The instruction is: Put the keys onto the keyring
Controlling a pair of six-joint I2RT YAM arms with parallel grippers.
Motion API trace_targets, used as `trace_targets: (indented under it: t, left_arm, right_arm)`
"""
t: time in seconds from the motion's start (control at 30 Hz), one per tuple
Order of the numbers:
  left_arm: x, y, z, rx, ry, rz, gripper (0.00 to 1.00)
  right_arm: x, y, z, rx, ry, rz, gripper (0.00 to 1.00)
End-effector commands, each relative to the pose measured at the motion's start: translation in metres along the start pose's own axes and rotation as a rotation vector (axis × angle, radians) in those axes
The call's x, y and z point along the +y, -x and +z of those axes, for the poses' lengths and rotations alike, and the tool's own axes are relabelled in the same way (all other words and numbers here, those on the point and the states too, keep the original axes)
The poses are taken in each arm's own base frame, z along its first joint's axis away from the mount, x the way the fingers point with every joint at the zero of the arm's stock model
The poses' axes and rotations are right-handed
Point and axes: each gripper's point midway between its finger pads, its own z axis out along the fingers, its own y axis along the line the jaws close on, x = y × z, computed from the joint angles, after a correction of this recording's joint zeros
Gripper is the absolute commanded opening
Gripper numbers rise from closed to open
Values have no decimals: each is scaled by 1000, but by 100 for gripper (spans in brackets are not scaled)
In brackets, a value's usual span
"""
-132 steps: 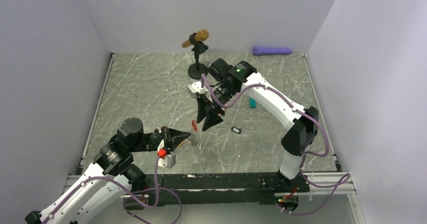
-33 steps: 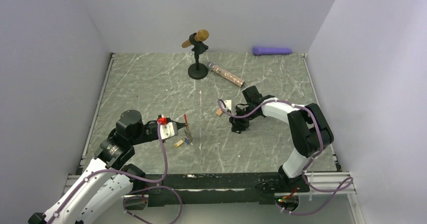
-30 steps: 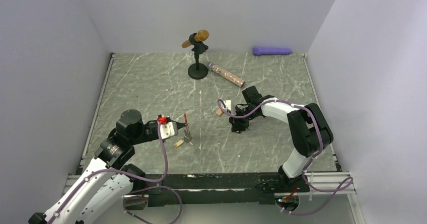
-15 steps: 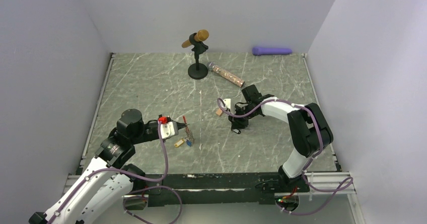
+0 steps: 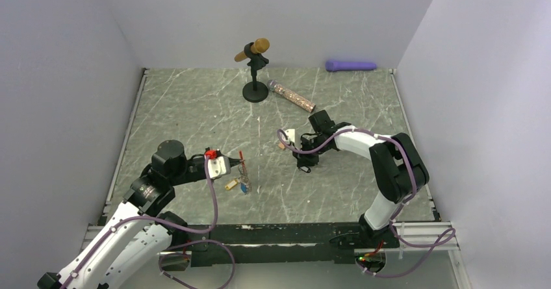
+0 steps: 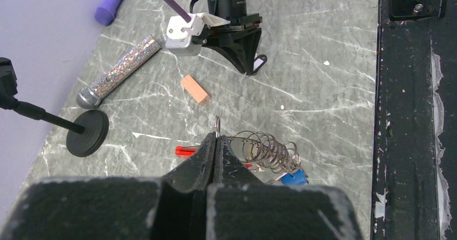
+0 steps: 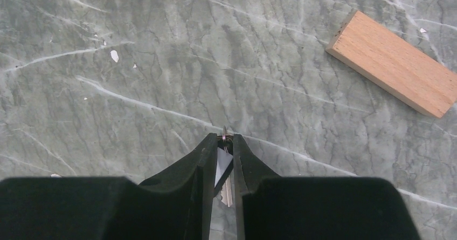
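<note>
The left jaws are pressed together and pinch the keyring by a small wire loop that stands out just above their tips. In the left wrist view its silvery coil stretches to the right of the jaws and its red clip shows on their other side. A blue tag and a yellow tag sit at the near end of the coil. The keys that belong to them are too small to make out. The right jaws point down at the counter, to the right of the middle and well apart from the left jaws. They stand narrow, with one key between them, and its small ring shows just past their tips. I cannot tell if they already pinch it or only stand around it. A tan wooden block lies near them on the counter. Farther back lie a glittery microphone and the round base of a black stand. A purple tube lies at the far wall.
</note>
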Motion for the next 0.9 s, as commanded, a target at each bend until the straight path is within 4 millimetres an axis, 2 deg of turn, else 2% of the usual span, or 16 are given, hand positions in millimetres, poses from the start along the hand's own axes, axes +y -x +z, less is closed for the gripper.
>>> trace_targets:
  t: [0.0, 0.7, 0.8, 0.87]
  left_arm:
    - [7, 22, -1, -65, 11, 38, 0]
    - [6, 22, -1, -68, 7, 38, 0]
    - [6, 22, -1, -67, 8, 38, 0]
    - [7, 23, -2, -68, 9, 39, 0]
  right_arm:
    - [-13, 12, -2, -10, -26, -36, 20]
    - [-9, 9, 0, -2, -1, -32, 9]
    - [-9, 9, 0, -1, 4, -34, 1]
    - [-8, 9, 0, -2, 7, -34, 0]
